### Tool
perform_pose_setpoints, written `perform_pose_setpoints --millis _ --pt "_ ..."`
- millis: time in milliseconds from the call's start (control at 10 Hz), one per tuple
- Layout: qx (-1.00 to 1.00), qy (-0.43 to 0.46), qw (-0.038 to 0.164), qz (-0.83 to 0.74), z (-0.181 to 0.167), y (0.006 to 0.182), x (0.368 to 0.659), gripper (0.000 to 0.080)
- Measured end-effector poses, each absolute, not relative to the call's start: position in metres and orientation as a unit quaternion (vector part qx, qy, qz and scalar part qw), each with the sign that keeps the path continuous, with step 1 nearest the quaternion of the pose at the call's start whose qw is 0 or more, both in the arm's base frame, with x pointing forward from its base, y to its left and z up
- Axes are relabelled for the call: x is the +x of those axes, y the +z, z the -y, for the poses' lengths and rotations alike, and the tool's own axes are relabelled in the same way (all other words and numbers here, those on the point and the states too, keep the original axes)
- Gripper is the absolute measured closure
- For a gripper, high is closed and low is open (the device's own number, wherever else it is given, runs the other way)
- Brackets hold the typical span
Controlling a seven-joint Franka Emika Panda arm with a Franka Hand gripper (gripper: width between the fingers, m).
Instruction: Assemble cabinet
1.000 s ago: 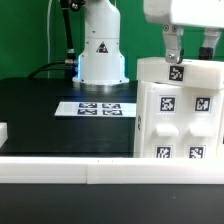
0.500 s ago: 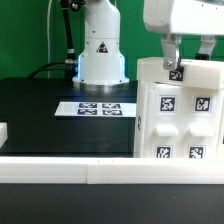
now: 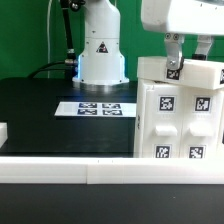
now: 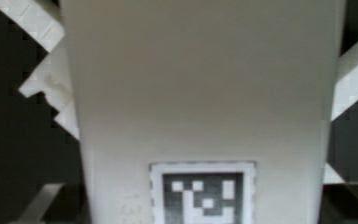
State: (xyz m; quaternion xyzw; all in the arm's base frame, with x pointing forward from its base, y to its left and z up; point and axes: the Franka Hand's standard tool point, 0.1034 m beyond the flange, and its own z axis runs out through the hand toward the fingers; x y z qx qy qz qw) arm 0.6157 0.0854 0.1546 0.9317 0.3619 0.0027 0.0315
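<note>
The cabinet [image 3: 180,120], a large white box with several black-and-white tags on its front, stands at the exterior view's right on the black table. A flat white top panel [image 3: 205,74] lies on it. My gripper [image 3: 188,62] hangs right above, its two fingers [image 3: 172,50] down on either side of the panel's tagged edge, shut on it. In the wrist view the white panel [image 4: 194,90] fills most of the picture, with one tag [image 4: 206,192] near the fingers. The fingertips themselves are hidden.
The marker board [image 3: 97,108] lies flat mid-table in front of the robot's white base [image 3: 100,50]. A small white piece [image 3: 3,132] shows at the exterior view's left edge. A white rail [image 3: 100,172] runs along the table's front.
My gripper and the tagged edge of the panel have shifted slightly to the exterior view's left. The cabinet body has turned very slightly.
</note>
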Motion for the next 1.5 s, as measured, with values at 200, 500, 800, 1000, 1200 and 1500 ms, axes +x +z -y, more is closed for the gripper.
perform_pose_setpoints --millis 200,500,800,1000,1200,1500 --pt "0.942 0.004 0.030 -0.333 -0.0853 0.1546 0.6157 0.0245" --pt "0.985 0.009 0.029 -0.170 -0.0848 0.1549 0.6161 0.0245" --pt "0.999 0.014 0.027 -0.022 -0.0847 0.1550 0.6161 0.0245" --pt "0.996 0.020 0.024 0.087 -0.0831 0.1548 0.6171 0.0245" --pt "0.983 0.026 0.021 0.181 -0.0822 0.1544 0.6179 0.0245" --pt "0.937 0.040 0.007 0.346 -0.0830 0.1536 0.6206 0.0243"
